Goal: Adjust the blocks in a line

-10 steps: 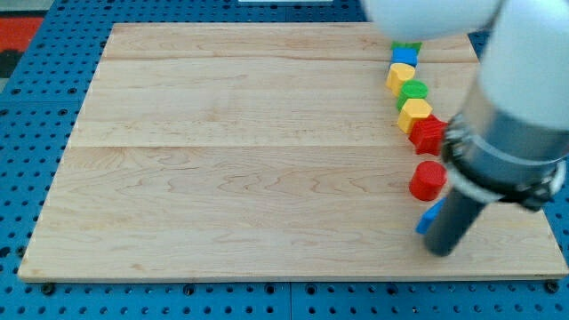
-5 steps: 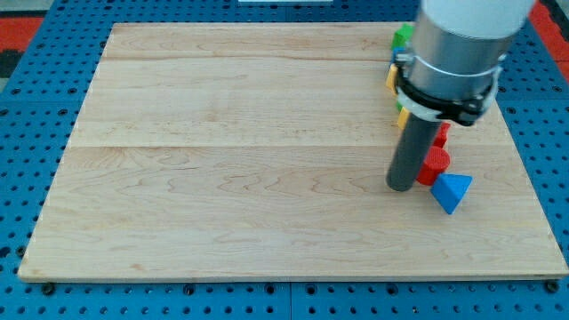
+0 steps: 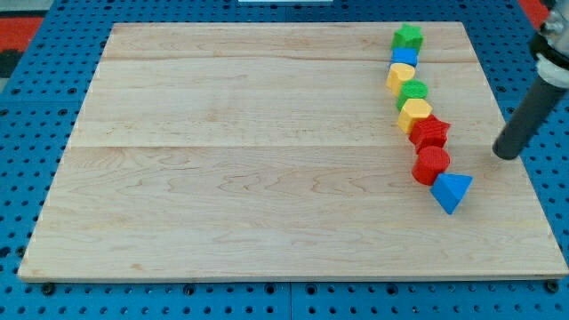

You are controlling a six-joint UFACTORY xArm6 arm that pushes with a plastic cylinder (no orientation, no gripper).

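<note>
Several blocks stand in a slightly curved line down the right side of the wooden board. From the view's top: a green block, a blue block, a yellow block, a green block, a yellow block, a red star-like block, a red cylinder and a blue triangle. Neighbours touch or nearly touch. My tip is to the right of the red blocks, apart from them, near the board's right edge.
The board lies on a blue pegboard table. A red area shows at the view's top left corner. The board's right edge runs just right of my tip.
My tip moved from below the blue triangle to the left of the red cylinder, then over to the right side. The red cylinder and blue triangle have closed up against the line.
</note>
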